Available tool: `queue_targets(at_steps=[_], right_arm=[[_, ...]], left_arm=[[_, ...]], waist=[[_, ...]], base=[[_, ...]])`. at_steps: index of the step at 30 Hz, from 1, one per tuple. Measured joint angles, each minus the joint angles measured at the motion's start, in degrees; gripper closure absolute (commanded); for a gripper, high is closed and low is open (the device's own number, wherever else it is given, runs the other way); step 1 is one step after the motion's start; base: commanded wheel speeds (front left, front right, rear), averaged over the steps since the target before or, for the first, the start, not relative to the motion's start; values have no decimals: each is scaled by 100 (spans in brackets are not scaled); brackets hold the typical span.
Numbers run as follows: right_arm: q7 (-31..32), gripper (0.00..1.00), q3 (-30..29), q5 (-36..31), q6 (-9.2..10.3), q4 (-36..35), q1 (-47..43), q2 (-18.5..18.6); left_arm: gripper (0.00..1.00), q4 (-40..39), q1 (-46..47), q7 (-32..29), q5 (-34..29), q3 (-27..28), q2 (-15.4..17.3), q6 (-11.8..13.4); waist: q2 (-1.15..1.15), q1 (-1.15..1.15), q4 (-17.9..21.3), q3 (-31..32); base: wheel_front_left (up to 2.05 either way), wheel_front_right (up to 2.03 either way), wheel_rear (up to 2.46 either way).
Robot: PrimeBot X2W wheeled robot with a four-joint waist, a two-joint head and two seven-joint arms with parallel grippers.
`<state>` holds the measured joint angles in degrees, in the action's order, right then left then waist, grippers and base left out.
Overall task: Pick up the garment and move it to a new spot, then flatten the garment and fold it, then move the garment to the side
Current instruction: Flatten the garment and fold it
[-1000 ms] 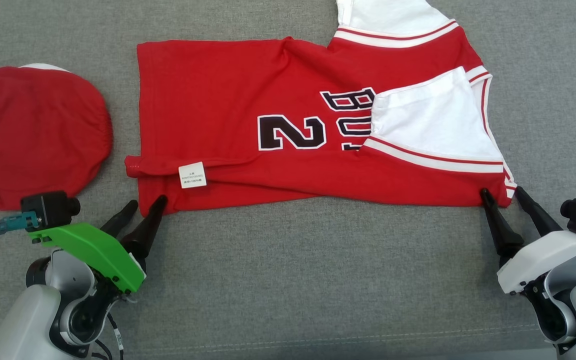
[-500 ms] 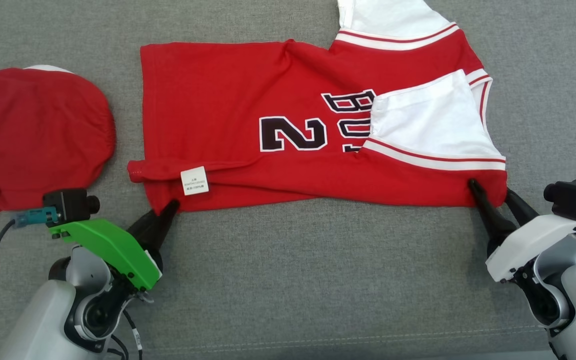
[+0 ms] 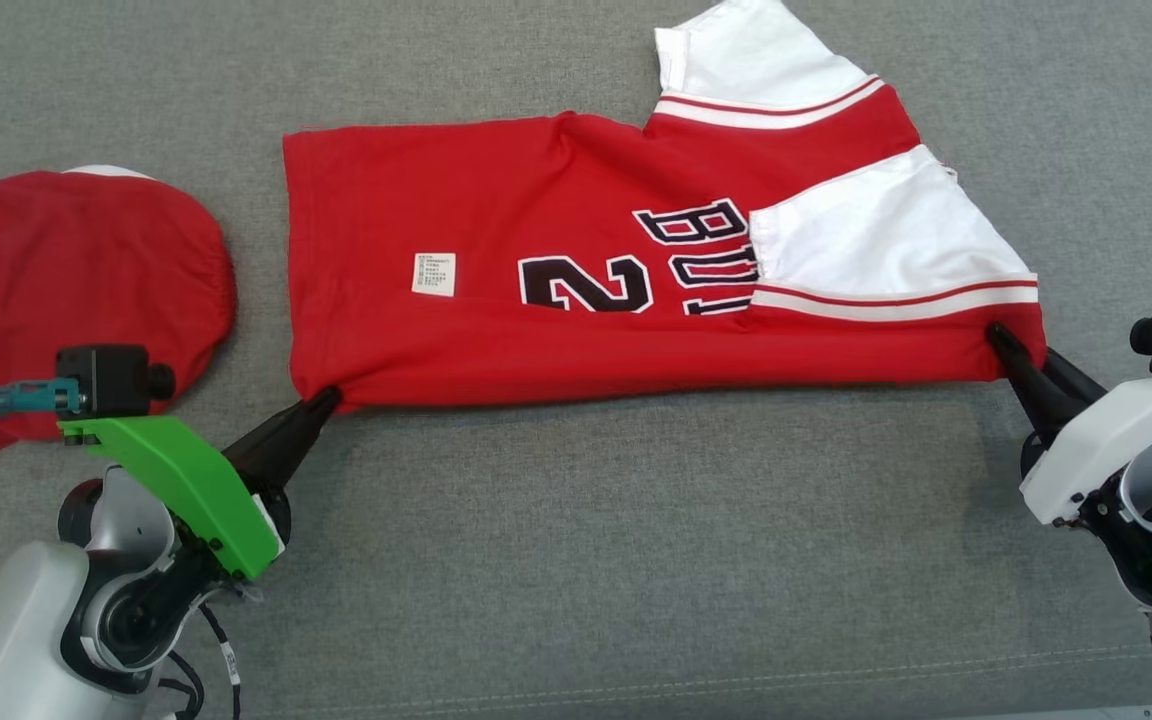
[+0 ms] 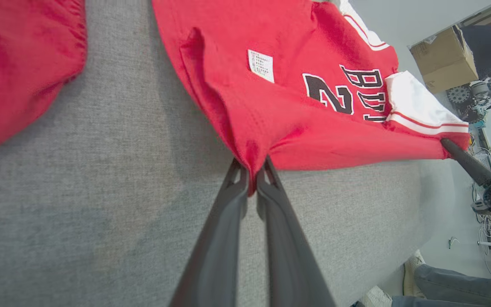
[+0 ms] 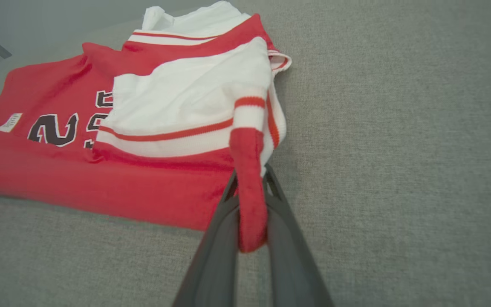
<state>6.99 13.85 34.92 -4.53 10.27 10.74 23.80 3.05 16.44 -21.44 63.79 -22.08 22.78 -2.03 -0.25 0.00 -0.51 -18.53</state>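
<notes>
My left gripper (image 3: pixel 328 397) is clamped on the near hem corner of the red jersey (image 3: pixel 416 200), and my right gripper (image 3: pixel 999 338) on its near shoulder corner. The jersey lies across the grey upholstery (image 3: pixel 576 560). I should lift both corners evenly, edge taut.

Jersey (image 3: pixel 496 230): red w/ white sleeves, black "2" + lettering, small white label (image 3: pixel 433 274) on top. Lies sideways mid-worktop (image 3: pixel 576 560), hem twd left edge, sleeves twd right. Folded lengthwise, one sleeve laid over the front. Near long edge taut, both near corners pinched & lifted slightly.
</notes>
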Motion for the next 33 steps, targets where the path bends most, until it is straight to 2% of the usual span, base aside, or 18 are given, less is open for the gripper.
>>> queue_targets(at_steps=[7,17,24,30,31,32,33], right_arm=[[222,100,-46,159,-2,-82,-13,89],[341,100,-138,489,13,-109,-766,2],[416,100,-171,605,107,-180,-1178,-38],[466,100,-220,643,170,-283,-1312,-12],[466,95,-220,643,170,-283,-1312,-12],[467,59,-221,642,196,-309,-1339,0],[469,35,-226,642,215,-323,-1360,5]], left_arm=[[100,-471,-138,-337,497,-2,19,-100],[100,-566,-1205,-543,1022,19,54,-38],[100,-725,-1590,-549,1176,291,304,-27],[100,-902,-1703,-626,1215,308,378,-27],[100,-902,-1703,-626,1215,308,378,-27],[91,-936,-1703,-627,1216,296,377,-31],[68,-958,-1704,-632,1215,279,379,-35]], waist=[[0,0,-42,174],[0,0,-73,254],[0,0,-29,237],[0,0,-18,186],[0,0,-18,186],[0,0,-25,169],[0,0,-32,150]], base=[[0,0,0],[0,0,0],[0,0,0],[0,0,0],[0,0,0],[0,0,0],[0,0,0]])
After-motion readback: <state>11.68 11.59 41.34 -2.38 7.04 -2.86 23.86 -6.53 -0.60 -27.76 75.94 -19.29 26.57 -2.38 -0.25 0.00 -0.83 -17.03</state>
